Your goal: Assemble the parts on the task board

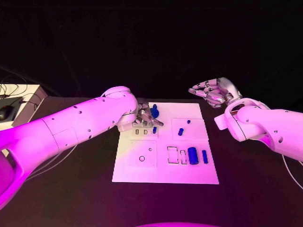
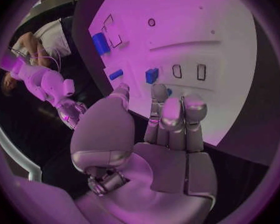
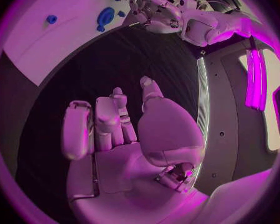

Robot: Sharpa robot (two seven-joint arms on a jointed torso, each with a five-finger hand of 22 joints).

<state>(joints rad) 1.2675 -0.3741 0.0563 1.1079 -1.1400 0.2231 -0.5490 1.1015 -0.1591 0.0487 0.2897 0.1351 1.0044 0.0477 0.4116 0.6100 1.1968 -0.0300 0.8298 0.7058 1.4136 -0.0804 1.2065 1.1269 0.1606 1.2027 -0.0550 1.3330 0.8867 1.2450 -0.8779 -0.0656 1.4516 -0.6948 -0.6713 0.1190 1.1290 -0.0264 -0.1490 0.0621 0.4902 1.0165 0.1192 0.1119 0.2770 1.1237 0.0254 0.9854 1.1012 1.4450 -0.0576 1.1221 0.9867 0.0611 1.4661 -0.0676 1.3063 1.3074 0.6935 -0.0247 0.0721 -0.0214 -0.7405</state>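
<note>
On the near half of the flat white rectangular task board (image 1: 166, 170), toward 4 o'clock of the plate, a fat blue cylinder part (image 1: 192, 155) lies with its long axis running from 6 to 12 o'clock, and a thin blue bar part (image 1: 205, 156) lies just beside it on its 3 o'clock side, parallel to it. Past the middle of the board a short blue peg (image 1: 181, 132) rests slightly tilted, with a tiny blue piece (image 1: 188, 122) beyond it. At the board's 11 o'clock corner sits a rounded blue part (image 1: 154, 113), and the silver left hand (image 1: 143, 120) hangs right over that corner, its fingers (image 1: 151, 122) pointing down toward 3 o'clock, just short of the rounded part and above a small blue block (image 2: 152, 75) next to two dark slots. In the left wrist view these fingers lie side by side, nearly straight, thumb apart, and nothing is between them; whether a fingertip touches the board cannot be told. The left hand is clearly the nearer one to every part. Farthest out, at 1 o'clock beyond the board's edge, the silver right hand (image 1: 214, 92) is raised above the black counter (image 1: 261, 189), well apart from the board, its fingers (image 3: 109, 119) loosely curled and spread, holding nothing
</note>
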